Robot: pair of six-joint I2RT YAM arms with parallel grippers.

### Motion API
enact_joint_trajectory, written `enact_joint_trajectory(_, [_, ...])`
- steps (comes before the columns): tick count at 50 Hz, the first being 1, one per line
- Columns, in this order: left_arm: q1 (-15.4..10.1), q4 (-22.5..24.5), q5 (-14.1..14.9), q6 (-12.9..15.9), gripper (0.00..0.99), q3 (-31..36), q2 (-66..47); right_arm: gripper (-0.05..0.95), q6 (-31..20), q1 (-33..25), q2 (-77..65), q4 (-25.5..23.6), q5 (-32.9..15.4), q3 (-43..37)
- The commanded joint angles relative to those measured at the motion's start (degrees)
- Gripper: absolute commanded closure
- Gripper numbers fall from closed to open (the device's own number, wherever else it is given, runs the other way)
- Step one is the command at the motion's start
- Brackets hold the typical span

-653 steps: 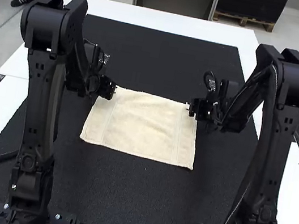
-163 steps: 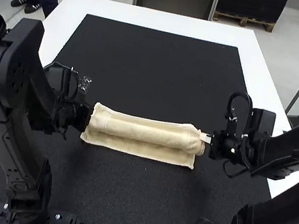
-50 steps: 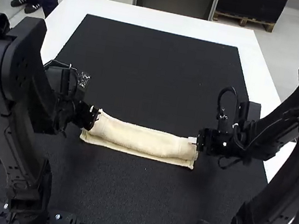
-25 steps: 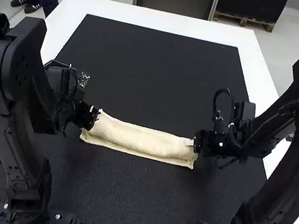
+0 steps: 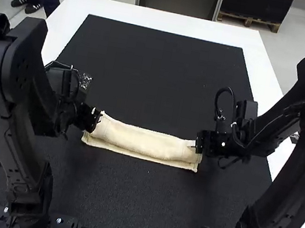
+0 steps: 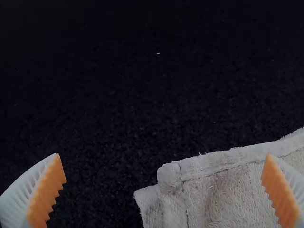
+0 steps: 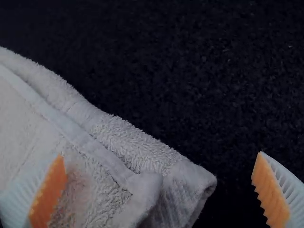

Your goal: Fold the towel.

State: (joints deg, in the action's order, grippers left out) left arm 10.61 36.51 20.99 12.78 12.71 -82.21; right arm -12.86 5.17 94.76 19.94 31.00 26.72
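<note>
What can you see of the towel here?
The towel is cream, fuzzy like terry, with flat hems. It lies on the black mat, folded into a long narrow strip running left to right, a lower layer showing along its near edge. The left gripper and right gripper are open at its ends; whether either touches it is unclear.

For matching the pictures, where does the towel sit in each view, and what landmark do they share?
High view: towel near the middle, a narrow folded strip running side to side.
Left wrist view: a corner between the open left fingers, cloth continuing behind one.
Right wrist view: a folded end between the open right fingers, cloth continuing behind one.
Shared landmark: the black mat beneath.
</note>
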Motion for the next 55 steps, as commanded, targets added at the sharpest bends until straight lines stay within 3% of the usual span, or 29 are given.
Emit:
enact_joint_trajectory(1, [0.6, 0.4, 0.1, -0.3, 0.031, 1.0, -0.1, 0.0, 0.6, 1.5, 0.7, 0.3, -0.2, 1.1])
enact_joint_trajectory(11, [0.6, 0.2, 0.1, -0.3, 0.031, 1.0, 0.0, 0.0, 0.9, 2.0, 0.7, 0.2, -0.4, 1.0])
enact_joint_trajectory(16, [0.7, 0.3, 0.1, -0.3, 0.031, 1.0, 0.0, 0.14, 0.9, 1.9, 0.9, 0.2, -0.8, 0.8])
enact_joint_trajectory(25, [0.6, 0.2, 0.5, -0.3, 0.031, 1.0, 0.1, 0.58, 0.6, 1.6, 1.1, 0.4, -0.6, 0.7])
enact_joint_trajectory(38, [0.7, 0.2, 0.5, -0.3, 0.031, 1.0, 0.1, 0.62, 0.3, 2.3, 1.0, 0.2, -1.5, 0.8])
enact_joint_trajectory(42, [0.6, 0.3, 0.5, -0.3, 0.031, 1.0, 0.1, 0.85, 0.1, 2.3, 1.1, 0.2, -1.4, 0.8])
enact_joint_trajectory(44, [0.6, 0.3, 0.5, -0.4, 0.031, 1.0, 0.1, 0.92, 0.0, 2.2, 1.1, 0.3, -1.4, 1.0])
enact_joint_trajectory(55, [0.7, 0.2, 0.5, -0.3, 0.031, 1.0, 0.1, 0.92, -0.1, 2.2, 0.8, 0.4, -0.9, 1.2])
